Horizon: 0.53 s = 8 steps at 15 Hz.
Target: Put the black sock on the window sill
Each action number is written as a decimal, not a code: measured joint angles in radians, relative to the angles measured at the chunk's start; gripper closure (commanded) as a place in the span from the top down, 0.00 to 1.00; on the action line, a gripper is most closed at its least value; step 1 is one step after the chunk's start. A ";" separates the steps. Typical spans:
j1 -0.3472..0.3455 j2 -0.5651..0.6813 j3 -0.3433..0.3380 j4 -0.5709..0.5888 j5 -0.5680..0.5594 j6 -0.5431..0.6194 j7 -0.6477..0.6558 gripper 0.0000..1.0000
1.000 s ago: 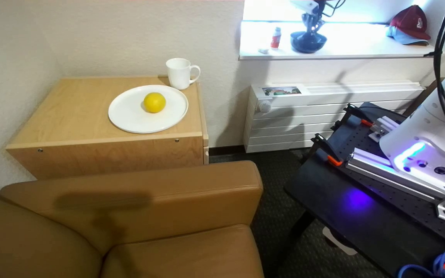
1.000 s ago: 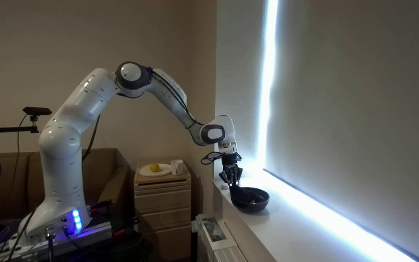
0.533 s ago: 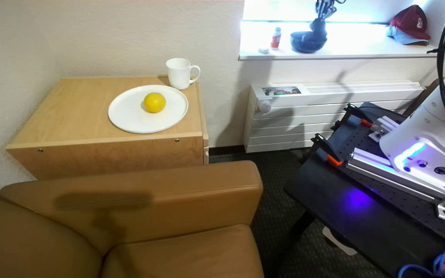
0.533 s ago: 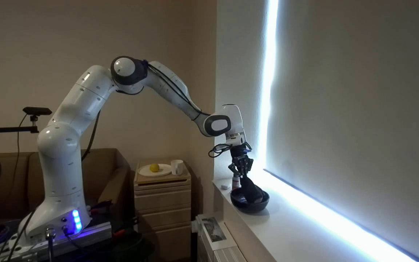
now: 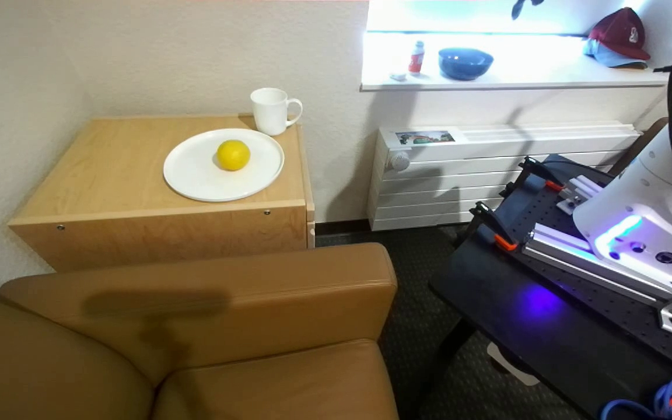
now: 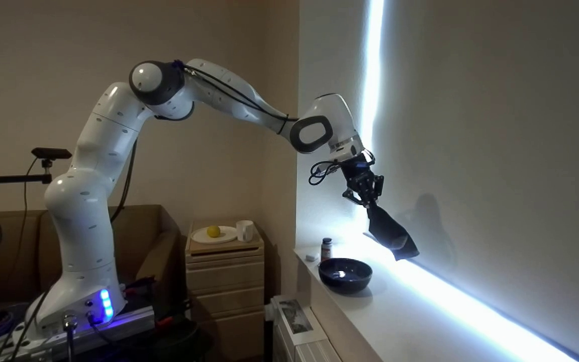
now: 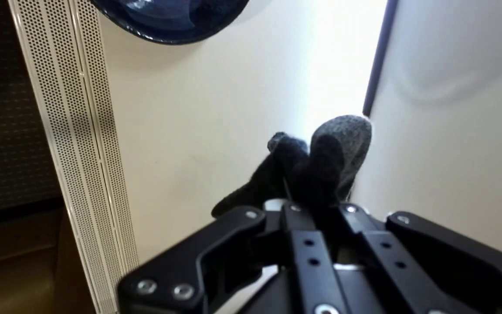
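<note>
Sill (image 6: 410, 317): bowl (image 6: 345, 284) nr front edge (image 5: 517, 88), hand (image 6: 370, 205) w/ sock (image 6: 391, 234) above.

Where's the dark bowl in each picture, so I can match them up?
In an exterior view, the bowl sits near the top edge, right of centre.
In an exterior view, the bowl sits below the middle, slightly right of centre.
In the wrist view, the bowl is cut off by the top edge, left of centre.
Shared landmark: the white window sill under the bowl.
</note>
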 measured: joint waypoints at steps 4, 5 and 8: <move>-0.017 0.053 0.012 0.040 0.035 -0.048 0.003 0.03; -0.018 0.076 0.019 0.047 0.050 -0.062 0.005 0.03; -0.030 0.156 0.030 0.075 0.087 -0.085 0.024 0.03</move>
